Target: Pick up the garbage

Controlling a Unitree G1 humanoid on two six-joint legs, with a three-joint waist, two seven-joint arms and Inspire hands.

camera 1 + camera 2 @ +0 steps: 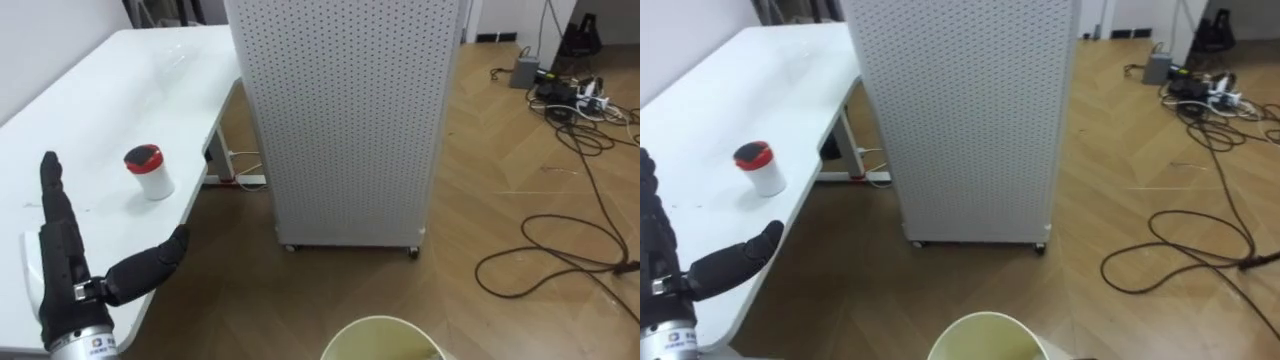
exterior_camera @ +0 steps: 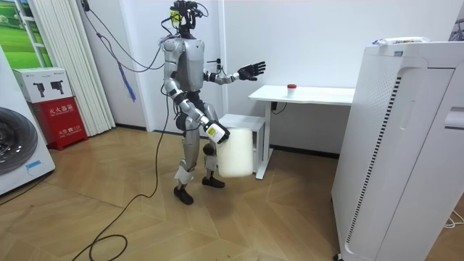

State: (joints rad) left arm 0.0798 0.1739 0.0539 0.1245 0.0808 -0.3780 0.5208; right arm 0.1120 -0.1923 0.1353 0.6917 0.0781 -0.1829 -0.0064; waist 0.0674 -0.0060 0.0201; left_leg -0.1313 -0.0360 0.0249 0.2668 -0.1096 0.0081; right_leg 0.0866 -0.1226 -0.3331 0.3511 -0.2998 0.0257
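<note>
1. Left hand (image 1: 62, 262): black, raised flat over the near edge of the long white tabletop (image 1: 130, 80), thumb spread wide, nothing held.
2. Garbage to pick: a small white cup with a red lid (image 1: 148, 172), upright on that tabletop, ahead and to the right of the hand, apart from it.
3. Best done by reaching forward past the cup's near side, then closing round the white body below the lid. Likely light and tippy, so no nudging towards the table's edge.
4. Worth keeping the arm off the tall white perforated cabinet (image 1: 340, 120) just beside the table.
5. Cup lidded, contents hidden.
6. Pale yellowish round bin (image 1: 380, 321) low in the right hand (image 2: 215, 133), beside the thigh; held. Mouth turned up, nothing made out inside.
</note>
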